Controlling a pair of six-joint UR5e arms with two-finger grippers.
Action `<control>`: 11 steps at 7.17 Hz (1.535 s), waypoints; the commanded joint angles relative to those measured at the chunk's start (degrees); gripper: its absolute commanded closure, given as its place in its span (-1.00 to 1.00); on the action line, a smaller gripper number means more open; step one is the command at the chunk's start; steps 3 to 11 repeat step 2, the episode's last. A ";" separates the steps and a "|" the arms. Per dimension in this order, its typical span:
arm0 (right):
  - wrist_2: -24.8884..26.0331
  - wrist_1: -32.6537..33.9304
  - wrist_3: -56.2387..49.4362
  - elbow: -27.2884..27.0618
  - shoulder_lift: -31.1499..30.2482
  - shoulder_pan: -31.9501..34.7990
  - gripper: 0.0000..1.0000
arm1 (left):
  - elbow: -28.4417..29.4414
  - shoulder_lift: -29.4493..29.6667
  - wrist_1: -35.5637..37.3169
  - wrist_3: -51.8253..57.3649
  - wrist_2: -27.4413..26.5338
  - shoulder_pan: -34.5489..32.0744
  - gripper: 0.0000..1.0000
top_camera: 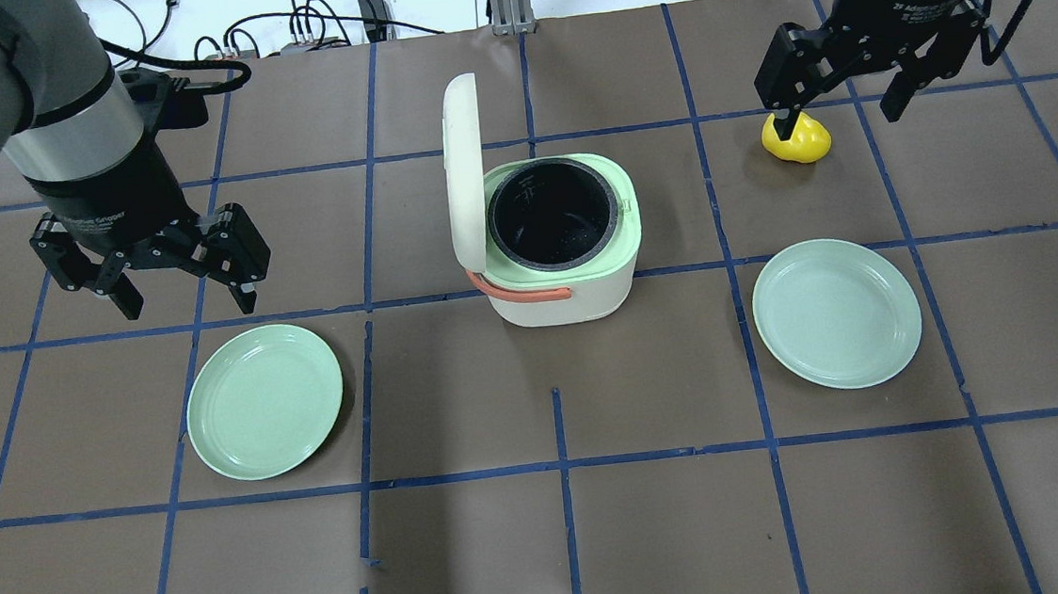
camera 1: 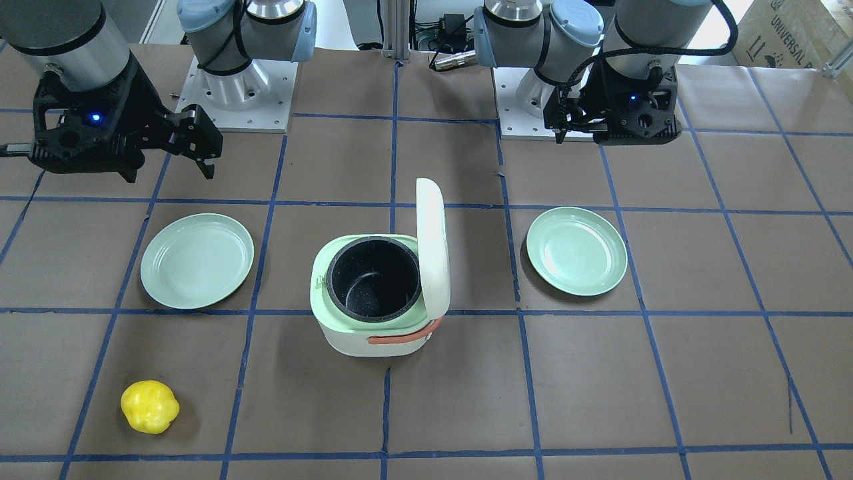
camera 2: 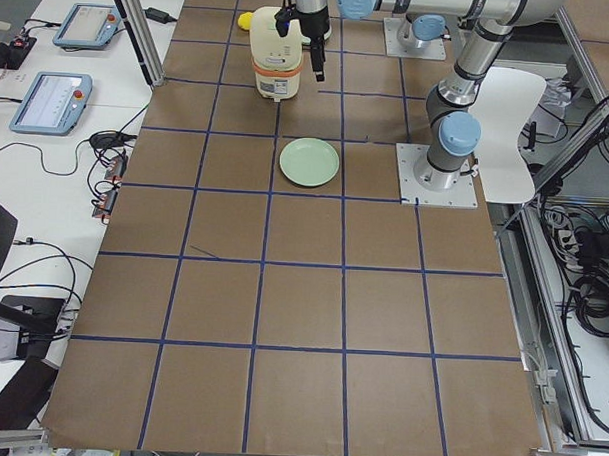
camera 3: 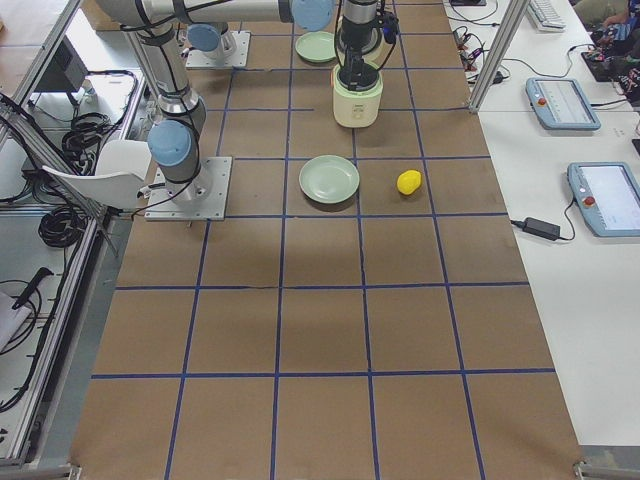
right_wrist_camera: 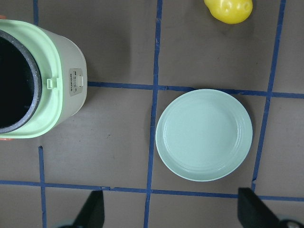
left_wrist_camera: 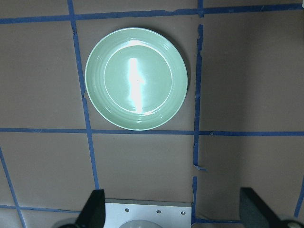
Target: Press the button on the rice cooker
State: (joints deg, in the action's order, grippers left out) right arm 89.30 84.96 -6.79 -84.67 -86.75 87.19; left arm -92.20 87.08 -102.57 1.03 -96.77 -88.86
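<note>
With the left pincer (top_camera: 187, 300) and right pincer (top_camera: 840, 112) both spread open, well apart from the rice cooker (top_camera: 565, 275) standing on the worktop (top_camera: 659, 513) between the left plate (top_camera: 264, 401) and right plate (top_camera: 837, 312), a sideways jab at its small right-face button (right_wrist_camera: 76, 81) could slide the light cooker or miss.

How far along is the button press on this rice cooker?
Looks done: the rice cooker has its lid standing open, suggesting the latch button was pressed. In hand: nothing; left gripper and right gripper are open, clear of it. Left: probably nothing.
</note>
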 commanded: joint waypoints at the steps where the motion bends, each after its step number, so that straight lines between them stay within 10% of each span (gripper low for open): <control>1: -0.01 0.91 -0.06 -0.23 1.31 0.00 -1.00 | 0.00 0.02 0.00 -0.06 0.00 0.00 -1.00; 11: 0.08 1.00 -0.07 -0.15 1.49 0.00 -1.00 | 0.00 0.02 0.00 -0.06 0.00 0.00 -1.00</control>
